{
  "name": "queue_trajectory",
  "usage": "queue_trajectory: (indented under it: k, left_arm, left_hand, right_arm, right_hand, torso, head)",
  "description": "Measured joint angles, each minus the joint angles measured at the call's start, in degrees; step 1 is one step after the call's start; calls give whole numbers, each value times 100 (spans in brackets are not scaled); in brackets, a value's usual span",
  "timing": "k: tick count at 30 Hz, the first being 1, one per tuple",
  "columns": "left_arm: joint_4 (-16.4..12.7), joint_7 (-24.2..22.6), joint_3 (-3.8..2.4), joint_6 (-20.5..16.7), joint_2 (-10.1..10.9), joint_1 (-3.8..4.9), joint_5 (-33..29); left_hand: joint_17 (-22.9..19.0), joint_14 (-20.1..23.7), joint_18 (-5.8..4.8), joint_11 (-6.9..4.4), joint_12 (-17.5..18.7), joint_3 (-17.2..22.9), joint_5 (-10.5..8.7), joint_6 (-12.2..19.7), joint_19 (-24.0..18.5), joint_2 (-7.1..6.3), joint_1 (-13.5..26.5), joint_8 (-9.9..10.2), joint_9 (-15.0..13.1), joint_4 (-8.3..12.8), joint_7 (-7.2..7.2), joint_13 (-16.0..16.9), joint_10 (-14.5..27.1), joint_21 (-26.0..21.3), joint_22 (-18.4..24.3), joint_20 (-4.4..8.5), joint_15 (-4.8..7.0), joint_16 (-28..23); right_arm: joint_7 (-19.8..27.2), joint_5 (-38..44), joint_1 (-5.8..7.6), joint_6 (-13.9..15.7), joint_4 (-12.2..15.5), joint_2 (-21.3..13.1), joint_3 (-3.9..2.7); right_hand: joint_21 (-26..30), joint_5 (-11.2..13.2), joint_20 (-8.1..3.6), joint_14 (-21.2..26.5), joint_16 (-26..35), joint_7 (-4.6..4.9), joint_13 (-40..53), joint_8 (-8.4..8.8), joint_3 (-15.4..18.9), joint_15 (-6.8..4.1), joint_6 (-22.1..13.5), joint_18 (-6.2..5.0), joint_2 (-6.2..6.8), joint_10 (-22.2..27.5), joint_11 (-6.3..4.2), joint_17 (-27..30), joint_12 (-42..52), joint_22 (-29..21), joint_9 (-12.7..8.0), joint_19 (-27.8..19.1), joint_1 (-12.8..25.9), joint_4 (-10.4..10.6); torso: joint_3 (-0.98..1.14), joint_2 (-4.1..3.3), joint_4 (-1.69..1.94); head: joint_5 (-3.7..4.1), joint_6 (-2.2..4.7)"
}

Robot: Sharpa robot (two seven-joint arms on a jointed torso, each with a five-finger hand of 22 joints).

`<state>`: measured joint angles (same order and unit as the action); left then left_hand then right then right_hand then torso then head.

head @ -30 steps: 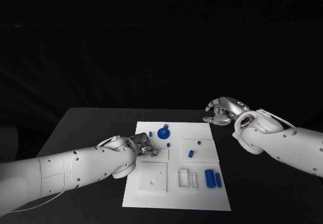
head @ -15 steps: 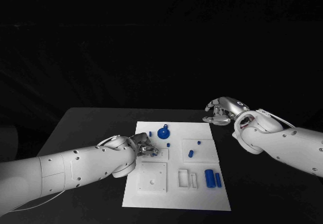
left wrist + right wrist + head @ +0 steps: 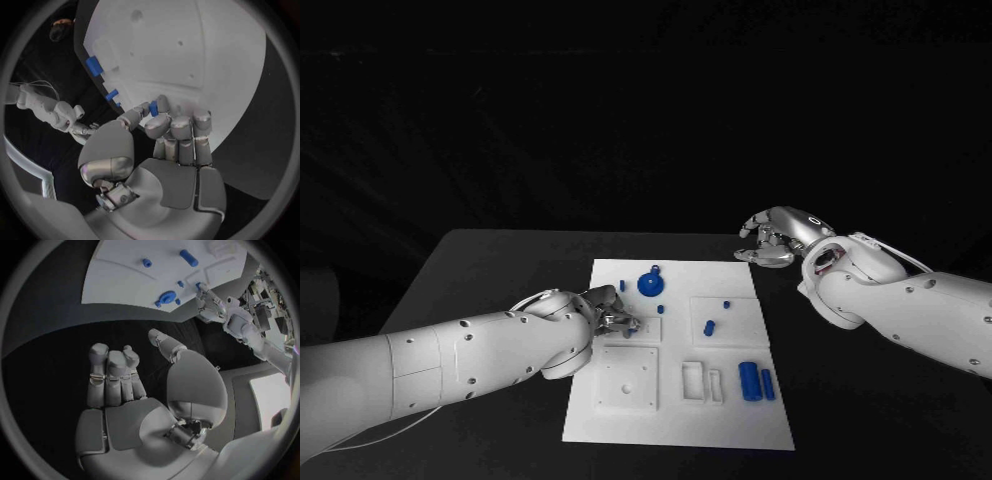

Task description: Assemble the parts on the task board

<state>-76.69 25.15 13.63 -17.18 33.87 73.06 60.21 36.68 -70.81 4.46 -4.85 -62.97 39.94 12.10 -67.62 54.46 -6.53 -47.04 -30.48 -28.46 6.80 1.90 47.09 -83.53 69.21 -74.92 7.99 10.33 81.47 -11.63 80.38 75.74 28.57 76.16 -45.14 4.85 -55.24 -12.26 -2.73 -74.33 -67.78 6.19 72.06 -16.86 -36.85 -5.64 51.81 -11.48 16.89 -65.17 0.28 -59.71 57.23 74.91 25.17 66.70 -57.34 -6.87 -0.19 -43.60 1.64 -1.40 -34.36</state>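
Left hand [image 3: 607, 312] sits low at the left edge of the task board [image 3: 678, 420], centre-left of the head frame. Fingers are bunched; the wrist view shows a small blue peg [image 3: 154, 108] pinched between thumb and fingertips [image 3: 170, 122], pressed down close to the white surface. In the head view that spot is partly hidden by my own knuckles.

Right hand [image 3: 772, 240] hangs over bare black table [image 3: 502, 262], upper right of the board's far corner, well apart from every part. Its fingers [image 3: 111, 371] curl in side by side with nothing between them and the thumb.

Parts on the board, head view:
- round blue knob [image 3: 652, 286] near the upper middle, a short blue pin [image 3: 623, 287] just left of it
- small slanted blue piece [image 3: 710, 327] on the raised square tile right of centre, a tiny blue stud [image 3: 727, 303] above it
- two blue cylinders [image 3: 756, 383] lying side by side, lower right
- white square block with a centre hole [image 3: 627, 379], lower left, with white slotted frames [image 3: 702, 383] between it and the cylinders
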Motion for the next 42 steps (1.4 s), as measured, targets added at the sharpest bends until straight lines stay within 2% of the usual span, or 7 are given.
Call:
queue_trajectory:
  k: [13, 16, 20, 23, 28, 38, 42]
  left_arm:
    - [33, 19, -2, 53, -26, 1, -29]
    - [47, 27, 7, 64, -28, -8, -34]
    - [67, 41, 15, 82, -28, -25, -41]
    - [78, 48, 16, 91, -25, -30, -47]
    - [91, 54, 22, 98, -7, -40, -71]
    - [24, 43, 14, 88, 167, -25, -153]
    - [-32, 31, 7, 95, 254, 57, -247]
  left_hand:
    - [-23, 9, 0, -10, -26, 8, -176, -51, 0, -127, 9, -10, -8, -147, -42, -34, -10, 0, 1, 0, 24, 22]
    - [-45, 50, 0, -67, -25, 21, -549, -304, 0, -270, 0, 32, 131, -310, -271, -62, 98, 1, 1, 0, 64, 22]
    - [-60, 59, 88, -221, -48, 69, -834, -369, 0, -438, 16, -32, 75, -544, -360, -89, 319, 1, 15, 0, 73, 22]
    - [-71, 57, 93, -275, -48, 65, -917, -336, 0, -755, 124, -42, 75, -831, -337, -104, 340, 0, 29, 0, 72, 45]
    - [-78, 56, 135, -303, -48, -288, -917, -273, -33, -1023, 394, -65, 59, -1102, -327, -112, 369, 0, 29, -34, 74, 44]
    - [-100, 100, 135, -303, -48, -807, -917, -205, -156, -1043, 551, -87, 60, -1167, -335, -124, 370, 0, 29, -53, 117, 44]
    - [-147, 198, 133, -252, 8, -973, -917, -114, -237, -1043, 551, -75, 88, -1171, -293, -177, 421, -28, 45, -92, 127, 15]
  right_arm:
    - [2, -1, 0, -8, -9, 9, 0]
    - [3, -1, 0, -9, -15, 12, 0]
    - [4, -1, 0, -11, -18, 14, 0]
    - [5, -2, 0, -12, -20, 13, 0]
    - [7, -3, 0, -12, -23, 11, 0]
    - [15, -4, 0, -11, -32, 10, 0]
    - [20, -5, 0, -11, -42, 10, 0]
  right_hand:
    - [0, -19, 0, -1, 0, 0, 1, 0, 0, 0, 0, -3, 0, 30, 31, -4, 0, -1, 0, 0, 0, 0]
    - [0, -19, 0, -1, 0, 1, 1, 0, 16, 0, 0, -4, 0, 30, 32, -4, 0, -1, 0, 0, 0, 16]
    - [0, -19, 0, -1, 21, 1, -2, 0, 16, 0, -1, -5, 0, 29, 33, -4, 0, -1, 0, 0, 0, 16]
    - [0, -19, 0, -1, 21, 1, -4, 0, 16, 1, -1, -5, 0, 28, 33, -4, 0, -1, 0, 0, 0, 16]
    - [0, -19, 0, -1, 21, 6, -4, 0, 16, 1, -6, -6, 0, 27, 33, -4, 0, -1, 0, 0, 0, 16]
    - [0, -18, 0, 0, 21, 8, -4, 0, 16, 2, -7, -7, -23, 25, 33, -9, 0, -1, -5, 0, 23, 16]
    - [0, -40, 0, 0, 21, 8, -9, 0, 32, 2, -8, -6, -23, 24, 33, -8, 0, -1, -5, 0, 23, 32]
  torso:
    - [0, 0, 1]
    - [0, 0, 1]
    - [0, 0, 0]
    - [0, 0, -1]
    - [-4, 0, 0]
    - [-10, -1, -1]
    - [-10, -1, -1]
  head:
    - [4, 2]
    - [8, 9]
    - [9, 13]
    - [10, 11]
    - [16, 21]
    - [25, 51]
    - [23, 65]
